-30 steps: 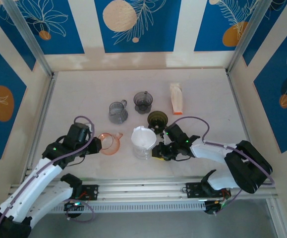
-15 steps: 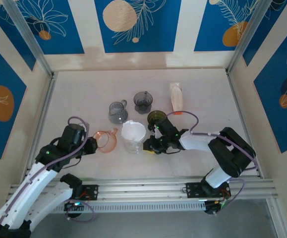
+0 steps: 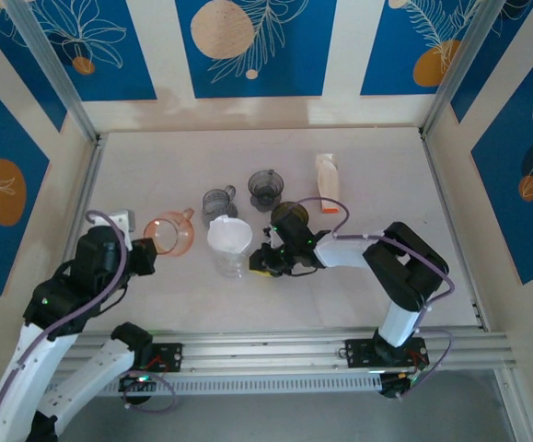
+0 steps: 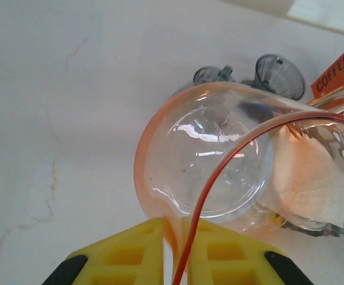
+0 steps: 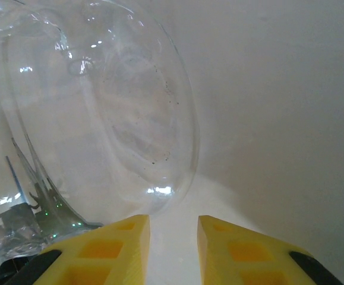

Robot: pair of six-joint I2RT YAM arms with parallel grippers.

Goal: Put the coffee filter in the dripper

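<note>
**A:** Where is the filter (image 3: 228, 234)?

**B:** It sits in the clear dripper (image 3: 232, 263), white, with its mouth open upward, near the middle of the table (image 3: 156, 166). The left wrist view shows its crinkled paper through the glass.

**A:** Any writing?

**B:** One word, "COFFEE", in dark letters on an orange tab (image 4: 332, 72). The tab is on the packet (image 3: 328, 182) that lies at the far right of the group. I can read nothing else.

**A:** Count the drippers.

**B:** Five. One is clear. One is the orange dripper (image 3: 169, 230), to the left of the clear one. Two are grey drippers (image 3: 218, 203) (image 3: 266, 187), behind. One is a dark dripper (image 3: 291, 218), just to the right. There is one packet, and I can see one filter.

**A:** And the grippers?

**B:** The left gripper (image 4: 174, 228) has its yellow jaws pressed together on the orange dripper's rim, and holds it tilted. The right gripper (image 5: 173, 225) lies low beside the clear dripper. Its jaws stand slightly apart, with bare table in the gap and the glass just ahead of the tips. I cannot tell whether the tips touch the glass.
</note>
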